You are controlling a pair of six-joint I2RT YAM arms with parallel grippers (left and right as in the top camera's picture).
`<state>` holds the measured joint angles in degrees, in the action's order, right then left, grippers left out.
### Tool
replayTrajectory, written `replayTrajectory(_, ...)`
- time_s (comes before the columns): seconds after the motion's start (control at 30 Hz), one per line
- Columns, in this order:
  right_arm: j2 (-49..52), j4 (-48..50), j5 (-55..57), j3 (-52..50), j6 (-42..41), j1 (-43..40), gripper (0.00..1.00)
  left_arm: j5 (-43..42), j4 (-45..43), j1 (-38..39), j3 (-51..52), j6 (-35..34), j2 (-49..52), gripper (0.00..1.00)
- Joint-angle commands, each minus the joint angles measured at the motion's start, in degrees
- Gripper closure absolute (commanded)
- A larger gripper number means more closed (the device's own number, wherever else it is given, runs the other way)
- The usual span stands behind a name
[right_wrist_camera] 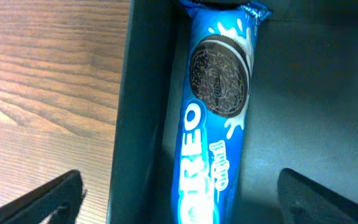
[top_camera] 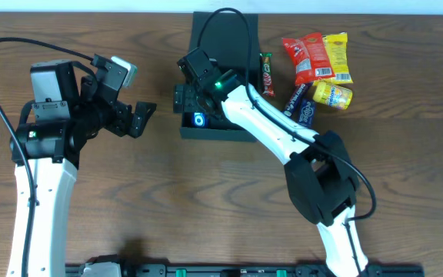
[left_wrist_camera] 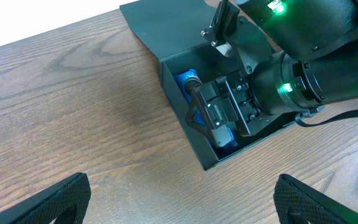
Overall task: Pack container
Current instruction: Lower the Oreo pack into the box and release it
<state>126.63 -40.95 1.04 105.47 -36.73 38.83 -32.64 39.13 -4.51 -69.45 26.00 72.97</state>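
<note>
The black container (top_camera: 241, 38) lies open at the table's top middle, its flap lid folded back. A blue Oreo packet (right_wrist_camera: 216, 124) lies inside along the container's left wall (right_wrist_camera: 145, 106); it also shows in the left wrist view (left_wrist_camera: 188, 79) and overhead (top_camera: 198, 120). My right gripper (top_camera: 184, 98) hangs over the container's left part, open, its fingers (right_wrist_camera: 179, 199) straddling the wall and the packet without touching it. My left gripper (top_camera: 133, 119) is open and empty over bare wood left of the container (left_wrist_camera: 191, 134).
Several snack packets lie right of the container: a red packet (top_camera: 304, 55), a yellow packet (top_camera: 337, 58), a yellow roll (top_camera: 333, 95), a dark blue packet (top_camera: 300, 106) and a brown bar (top_camera: 267, 73) beside the container's right wall.
</note>
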Motion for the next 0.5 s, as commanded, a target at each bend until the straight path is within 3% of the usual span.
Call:
replayTrajectory(0.0, -2.67, -0.87, 0.7, 1.51, 4.28, -1.29, 0.28, -0.66, 0.09, -0.39, -0.81, 1.18, -0.87, 0.05)
replayTrajectory(0.07, -2.51, -2.45, 1.14, 1.29, 4.24, -2.1, 0.74, -0.68, 0.11, -0.39, -0.81, 1.16, -0.87, 0.05)
replayTrajectory(0.1, -2.19, -2.86, 1.77, 0.94, 4.22, -2.54, 0.88, -0.68, 0.11, -0.39, -0.81, 0.98, -0.87, 0.05)
replayTrajectory(0.13, -1.84, -2.99, 2.23, 0.66, 4.2, -2.82, 0.95, -0.74, 0.13, -0.39, -0.81, 0.98, -0.87, 0.05)
replayTrajectory(0.17, -1.27, -2.99, 2.54, 0.48, 4.15, -2.99, 0.98, -0.96, 0.13, -0.39, -0.81, 1.01, -0.87, 0.05)
replayTrajectory(0.47, 4.79, -2.05, 3.02, 0.46, 3.52, -3.37, 0.98, -1.95, 0.15, -0.39, -0.81, 1.01, -0.87, 0.05)
